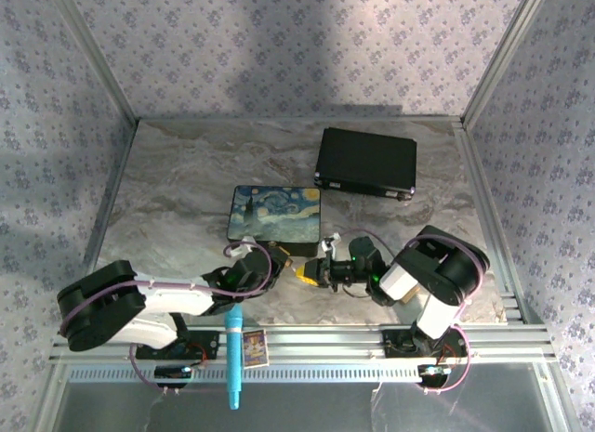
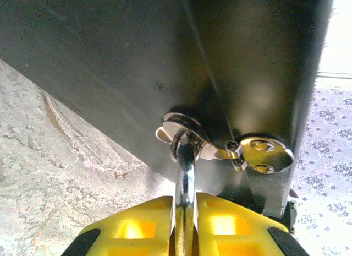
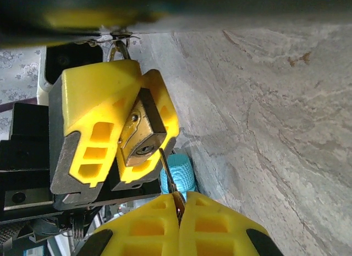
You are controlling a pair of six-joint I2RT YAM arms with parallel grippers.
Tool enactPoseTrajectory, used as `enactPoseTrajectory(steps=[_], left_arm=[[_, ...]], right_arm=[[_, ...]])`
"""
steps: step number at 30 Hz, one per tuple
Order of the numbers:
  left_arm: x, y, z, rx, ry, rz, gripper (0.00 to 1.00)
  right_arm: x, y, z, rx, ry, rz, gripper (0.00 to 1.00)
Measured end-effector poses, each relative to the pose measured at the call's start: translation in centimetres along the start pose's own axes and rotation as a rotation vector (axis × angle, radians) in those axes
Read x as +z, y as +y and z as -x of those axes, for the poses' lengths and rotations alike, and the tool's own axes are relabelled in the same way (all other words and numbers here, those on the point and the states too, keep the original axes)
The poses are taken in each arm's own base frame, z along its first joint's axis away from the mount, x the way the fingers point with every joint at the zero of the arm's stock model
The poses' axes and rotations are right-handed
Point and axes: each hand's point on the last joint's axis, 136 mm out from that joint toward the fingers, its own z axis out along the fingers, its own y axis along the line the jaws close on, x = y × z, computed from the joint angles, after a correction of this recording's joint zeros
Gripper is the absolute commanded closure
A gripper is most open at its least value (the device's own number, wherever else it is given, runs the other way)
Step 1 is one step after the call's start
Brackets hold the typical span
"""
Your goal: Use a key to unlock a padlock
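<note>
You have the left claw [image 2: 186,206] clamped on the padlock [image 3: 141,134], the right claw [image 3: 179,220] pinching the key [image 3: 167,172] beside its keyhole [image 3: 144,150]; inserting and turning remain.

padlock [image 3: 140,136] brass | key [image 3: 166,170] silver | box [image 1: 275,214] blue-yellow swirls | case [image 1: 365,161] black | table [image 1: 186,190] grey marble

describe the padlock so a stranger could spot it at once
Find the starry-night painted box in the middle of the table; at its near edge the yellow left gripper clamps the padlock. It is a small brass block with a keyhole, its silver shackle through the box's hasp, unlike the thin silvery key pointing at it.
</note>
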Motion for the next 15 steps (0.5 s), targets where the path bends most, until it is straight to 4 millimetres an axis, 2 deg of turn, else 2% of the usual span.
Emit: enactPoseTrajectory(steps=[15], left_arm=[[0.14, -0.18, -0.07, -0.023, 0.001, -0.011, 1.00]], right_arm=[[-0.74, 0.64, 0.47, 0.004, -0.023, 0.031, 1.00]])
